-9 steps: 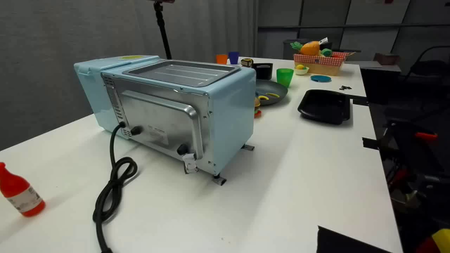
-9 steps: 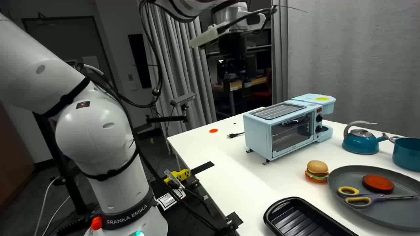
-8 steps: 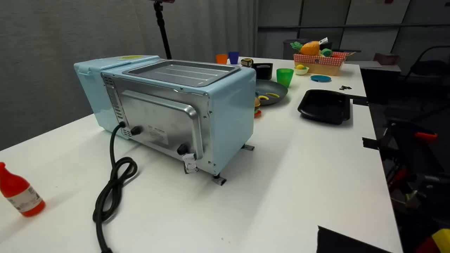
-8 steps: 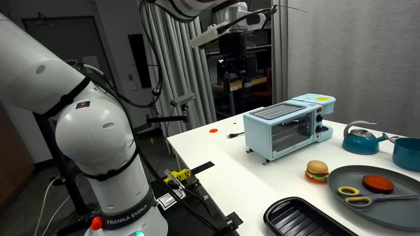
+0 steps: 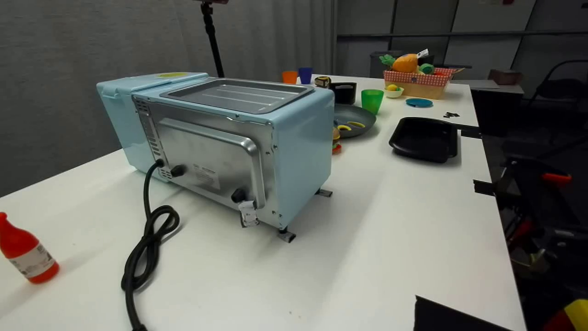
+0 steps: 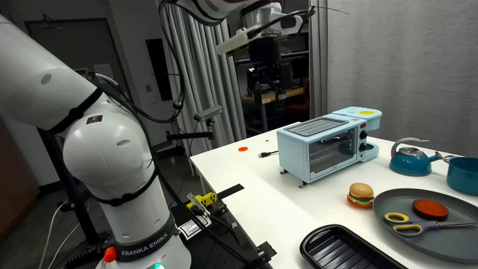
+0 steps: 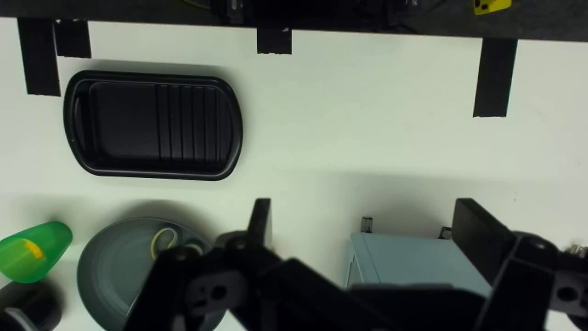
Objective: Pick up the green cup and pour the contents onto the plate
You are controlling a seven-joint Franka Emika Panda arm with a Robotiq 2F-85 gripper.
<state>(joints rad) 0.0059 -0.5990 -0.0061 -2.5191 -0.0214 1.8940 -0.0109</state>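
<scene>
We see nothing done yet: the cup (image 5: 372,102) stands upright, in from the robot-side edge of the table (image 5: 413,220) and toward its far end edge in an exterior view, just beside the grey plate (image 7: 108,271) (our best match), and the claw (image 7: 365,216) hangs well above, spread wide, holding nothing. Left, by our read: reach, grasp, lift, pour. Containers: we spot a yellow bit (image 7: 34,249) in the cup, scissors (image 6: 429,224) and a red disc (image 6: 430,208) on the plate, a yellow piece (image 5: 392,87) in the bowl (image 5: 395,94) and toys (image 5: 406,63) in the basket (image 5: 415,90), both nearer that end edge.
</scene>
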